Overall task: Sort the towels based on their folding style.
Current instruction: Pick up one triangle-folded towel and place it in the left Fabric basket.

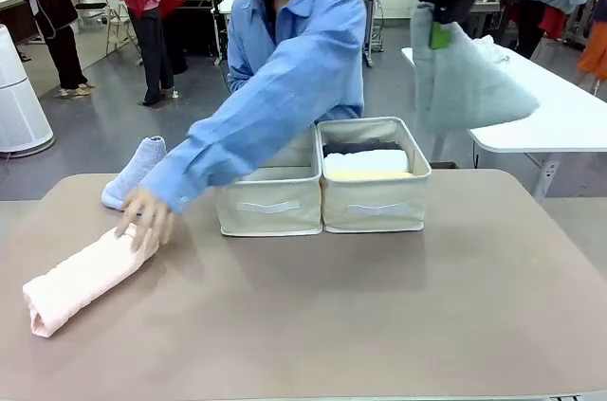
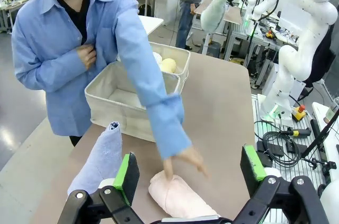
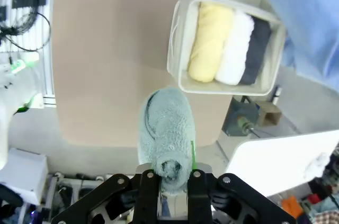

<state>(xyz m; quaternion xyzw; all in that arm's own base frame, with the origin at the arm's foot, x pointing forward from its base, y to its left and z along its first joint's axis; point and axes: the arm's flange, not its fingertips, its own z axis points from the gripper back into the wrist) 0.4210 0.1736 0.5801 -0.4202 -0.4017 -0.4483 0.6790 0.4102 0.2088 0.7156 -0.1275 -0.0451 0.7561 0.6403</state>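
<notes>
Brown tabletop [image 1: 379, 306], front view: the pink roll [image 1: 81, 282] lies under a person's hand [image 1: 147, 218], the lavender cone [image 1: 133, 172] behind. Left wrist: our left gripper [image 2: 189, 170] gapes empty, facing them. Right wrist: our right gripper [image 3: 174, 173] clamps the grey-green cone [image 3: 165, 128] aloft by its narrow end; soft, light terry, so we judge mid-body squeezes safest

Sleeve [image 1: 285, 107] crosses left bin [image 1: 270, 207] (near table [image 1: 379, 306] free).

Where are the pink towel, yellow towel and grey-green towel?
pink towel [image 1: 81, 280], front view, middle of roll
yellow towel [image 3: 210, 41], right wrist view, middle of roll
grey-green towel [image 3: 166, 121], right wrist view, wide part
</notes>
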